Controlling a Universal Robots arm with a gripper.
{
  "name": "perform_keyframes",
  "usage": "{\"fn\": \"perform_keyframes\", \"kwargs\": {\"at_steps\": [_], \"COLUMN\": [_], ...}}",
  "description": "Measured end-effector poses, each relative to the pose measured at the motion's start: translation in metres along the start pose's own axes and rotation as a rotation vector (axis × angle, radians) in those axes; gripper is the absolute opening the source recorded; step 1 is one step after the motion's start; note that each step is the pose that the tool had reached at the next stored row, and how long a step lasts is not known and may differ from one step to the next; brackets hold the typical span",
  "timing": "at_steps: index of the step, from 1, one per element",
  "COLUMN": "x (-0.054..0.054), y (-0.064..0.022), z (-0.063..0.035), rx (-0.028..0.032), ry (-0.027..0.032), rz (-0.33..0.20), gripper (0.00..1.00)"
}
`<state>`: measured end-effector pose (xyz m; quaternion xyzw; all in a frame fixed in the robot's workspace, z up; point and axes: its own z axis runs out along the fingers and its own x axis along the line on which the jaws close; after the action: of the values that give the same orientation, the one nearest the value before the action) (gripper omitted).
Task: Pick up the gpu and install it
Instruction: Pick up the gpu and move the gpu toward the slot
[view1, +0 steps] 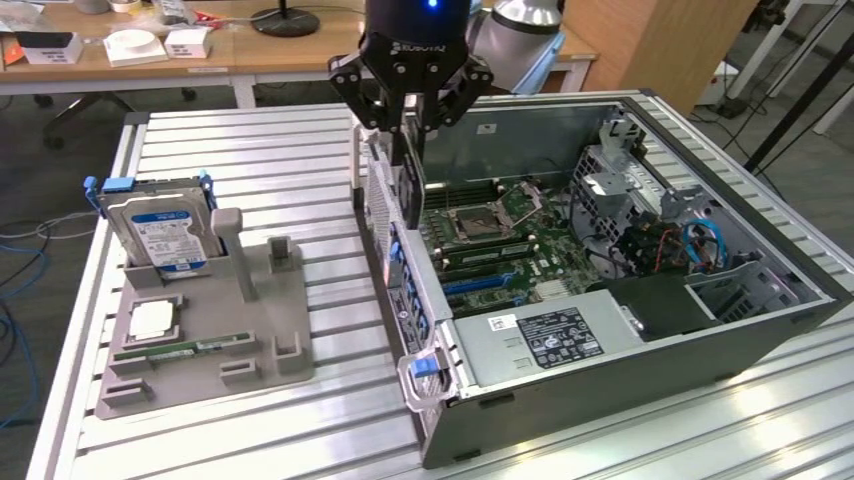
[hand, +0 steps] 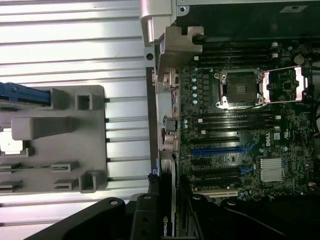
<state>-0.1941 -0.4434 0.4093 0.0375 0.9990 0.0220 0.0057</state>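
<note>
The gpu (view1: 412, 180) is a thin dark card seen edge-on, hanging upright from my gripper (view1: 412, 122), which is shut on its top edge. It hovers over the rear wall of the open computer case (view1: 747, 340), above the motherboard (view1: 514, 255). In the wrist view the gpu (hand: 167, 222) sits clamped between the black fingers (hand: 144, 220) and extends toward the blue expansion slots (hand: 225, 149). Whether its lower edge touches a slot I cannot tell.
A grey parts holder (view1: 267, 330) lies on the slatted table at the exterior view's left, carrying a hard drive (view1: 160, 230), a CPU (view1: 150, 318) and a green RAM stick (view1: 180, 350). The power supply (view1: 561, 335) fills the case's near end. Desks stand behind.
</note>
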Motion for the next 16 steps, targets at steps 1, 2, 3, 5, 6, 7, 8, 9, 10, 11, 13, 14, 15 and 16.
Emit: {"fn": "perform_keyframes", "kwargs": {"at_steps": [1,2,3,5,6,7,8,9,10,11,13,14,15,16], "x": [-0.002,-0.004,-0.005,-0.009,-0.01,-0.012,-0.014,-0.016,-0.019,-0.021,-0.025,-0.027,-0.029,-0.03], "y": [0.0001,0.0003,0.0004,0.0007,0.0008,0.0009,0.0011,0.0012,0.0014,0.0016,0.0019,0.002,0.0021,0.0023], "z": [0.0,0.0,0.0001,0.0001,0.0001,0.0002,0.0002,0.0002,0.0003,0.0003,0.0004,0.0004,0.0004,0.0004], "rx": [0.0,0.0,0.0,-0.0001,0.0,0.0,0.0,0.0,0.0,-0.0001,0.0,0.0001,0.0,0.0], "ry": [0.0,0.0,0.0,0.0,0.0001,0.0,0.0001,0.0,0.0001,0.0001,0.0003,0.0003,0.0003,0.0003], "rz": [0.0,0.0,0.0,0.0,0.0,0.0,0.0,0.0,0.0,0.0,0.0,0.0,0.0,0.0], "gripper": [0.26,0.26,0.26,0.26,0.26,0.26,0.26,0.26,0.26,0.26,0.26,0.26,0.26,0.26]}}
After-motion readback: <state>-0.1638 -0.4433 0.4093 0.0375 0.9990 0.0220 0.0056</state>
